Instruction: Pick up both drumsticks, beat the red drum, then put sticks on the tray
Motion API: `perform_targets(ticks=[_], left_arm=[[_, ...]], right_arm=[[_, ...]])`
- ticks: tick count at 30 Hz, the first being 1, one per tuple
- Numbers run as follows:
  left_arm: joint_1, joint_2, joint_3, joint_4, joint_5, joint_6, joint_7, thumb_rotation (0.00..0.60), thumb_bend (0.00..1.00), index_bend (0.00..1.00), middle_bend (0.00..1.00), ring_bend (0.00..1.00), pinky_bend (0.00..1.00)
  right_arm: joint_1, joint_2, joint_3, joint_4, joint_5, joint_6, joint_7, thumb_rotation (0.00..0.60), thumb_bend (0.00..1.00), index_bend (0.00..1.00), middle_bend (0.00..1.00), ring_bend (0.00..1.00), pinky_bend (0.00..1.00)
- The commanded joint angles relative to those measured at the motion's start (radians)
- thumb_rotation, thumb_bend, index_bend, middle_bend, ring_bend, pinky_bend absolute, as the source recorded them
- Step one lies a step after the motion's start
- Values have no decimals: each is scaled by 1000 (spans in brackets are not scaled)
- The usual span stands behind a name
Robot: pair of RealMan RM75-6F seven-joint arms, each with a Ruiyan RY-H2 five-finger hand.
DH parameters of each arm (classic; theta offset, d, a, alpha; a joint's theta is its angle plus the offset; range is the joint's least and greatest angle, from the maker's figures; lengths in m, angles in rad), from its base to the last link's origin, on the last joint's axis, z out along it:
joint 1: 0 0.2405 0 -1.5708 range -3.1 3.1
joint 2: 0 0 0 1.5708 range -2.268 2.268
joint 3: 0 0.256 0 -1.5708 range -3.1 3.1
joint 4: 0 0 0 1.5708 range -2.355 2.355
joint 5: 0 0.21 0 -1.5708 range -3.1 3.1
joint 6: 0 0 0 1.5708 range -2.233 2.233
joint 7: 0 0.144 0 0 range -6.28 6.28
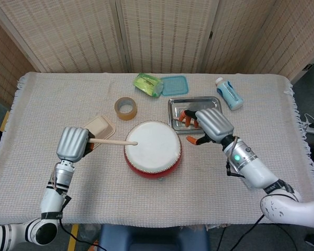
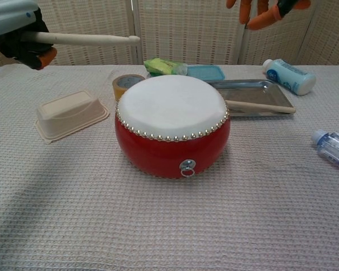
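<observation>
The red drum (image 1: 153, 148) (image 2: 172, 124) with its white skin stands at the table's middle. My left hand (image 1: 73, 144) (image 2: 14, 28) grips one wooden drumstick (image 1: 112, 141) (image 2: 82, 38), held level with its tip over the drum's left edge. The second drumstick (image 2: 260, 107) lies along the near rim of the metal tray (image 1: 193, 104) (image 2: 254, 90); in the head view my hand hides it. My right hand (image 1: 212, 124) (image 2: 265, 11) hovers above the tray, its orange-tipped fingers spread and holding nothing.
A tape roll (image 1: 125, 108) and a beige container (image 1: 100, 127) sit left of the drum. A green packet (image 1: 148, 83) and a blue lid (image 1: 174, 85) lie behind it. A blue-and-white bottle (image 1: 229, 93) is right of the tray, and another bottle (image 2: 333, 148) lies at the right.
</observation>
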Motion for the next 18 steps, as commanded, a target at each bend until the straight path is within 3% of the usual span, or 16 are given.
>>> perform_targets(ticks=[1,11,18], left_arm=[[-25,-18,-5,-24,-29,10,49,600,651,1000,1000,1000,1000],[-81,-91,-18,-52,-91,77,182,600,651,1000,1000,1000,1000],[-111,-135,-25,-39,-126,107,236,600,651,1000,1000,1000,1000]], right_arm=[[18,27,4,-91,55,76,-102,600,176,434,483,508,839],[206,-149,-33,-126,295,217,-406,600,71,489,487,490,833],[314,-268,-22,-107,435,294,-506,600,46,497,491,472,792]])
